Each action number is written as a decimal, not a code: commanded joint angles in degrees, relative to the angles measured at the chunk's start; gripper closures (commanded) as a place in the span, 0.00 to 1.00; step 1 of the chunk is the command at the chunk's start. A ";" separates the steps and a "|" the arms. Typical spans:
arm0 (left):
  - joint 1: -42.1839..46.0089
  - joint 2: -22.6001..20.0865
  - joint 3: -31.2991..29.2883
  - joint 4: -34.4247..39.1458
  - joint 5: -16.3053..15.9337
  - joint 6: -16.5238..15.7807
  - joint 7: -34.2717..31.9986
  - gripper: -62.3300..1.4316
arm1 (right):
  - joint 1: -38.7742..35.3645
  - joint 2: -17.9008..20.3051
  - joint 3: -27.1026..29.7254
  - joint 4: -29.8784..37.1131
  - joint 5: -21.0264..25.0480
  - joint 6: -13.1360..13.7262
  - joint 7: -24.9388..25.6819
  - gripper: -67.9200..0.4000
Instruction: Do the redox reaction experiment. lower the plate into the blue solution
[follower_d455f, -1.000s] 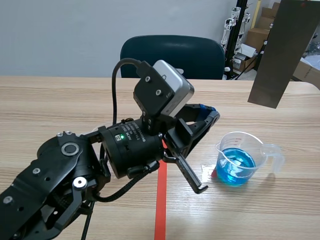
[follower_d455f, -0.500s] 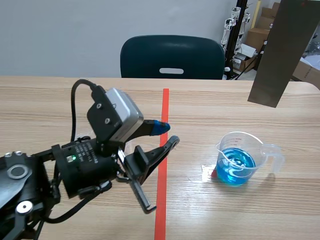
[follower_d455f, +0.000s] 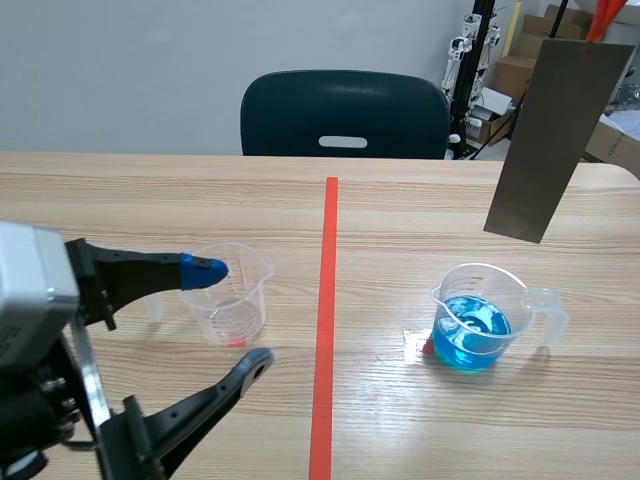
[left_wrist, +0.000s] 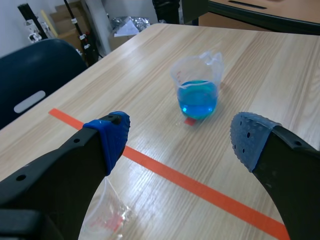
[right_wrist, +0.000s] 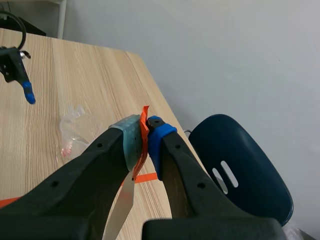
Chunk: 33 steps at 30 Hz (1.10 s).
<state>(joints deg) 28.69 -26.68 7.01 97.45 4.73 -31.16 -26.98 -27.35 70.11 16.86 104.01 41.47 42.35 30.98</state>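
right gripper (right_wrist: 144, 134) clenched on the flat grey metal plate (follower_d455f: 548, 140), hanging high at far right above the clear plastic beaker of blue solution (follower_d455f: 470, 325). left gripper (left_wrist: 181, 136) released, near left. lowering seems not yet begun: next, centre its lower edge over the mouth, descend straight.

"Where is the left arm?"

"Low at the near left. The left gripper (follower_d455f: 230, 315) points toward the table's middle with its fingers spread wide, blue pads (left_wrist: 112, 136) facing each other and nothing between them."

"And the right arm?"

"It is raised above the scene view's top edge. The right gripper (right_wrist: 145, 131) has its fingers pinched tight on the plate (right_wrist: 119, 212), pads nearly meeting."
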 joint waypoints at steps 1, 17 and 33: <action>1.57 -1.07 -1.05 0.79 -1.16 0.33 -1.77 0.29 | 0.70 -0.63 0.26 0.42 0.52 0.37 1.64 0.99; 19.61 -13.14 -12.39 0.79 -6.32 0.37 -21.05 0.09 | 0.68 -3.13 -0.70 0.39 -2.84 0.37 2.71 0.99; 32.44 -15.30 -24.57 0.79 -8.81 0.39 -32.65 0.06 | 0.70 -3.15 -4.15 -0.24 -4.11 -2.71 4.28 0.99</action>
<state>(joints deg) 61.14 -42.24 -17.72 97.49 -3.49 -30.68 -58.81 -27.35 66.81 12.97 103.94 36.53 39.86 34.09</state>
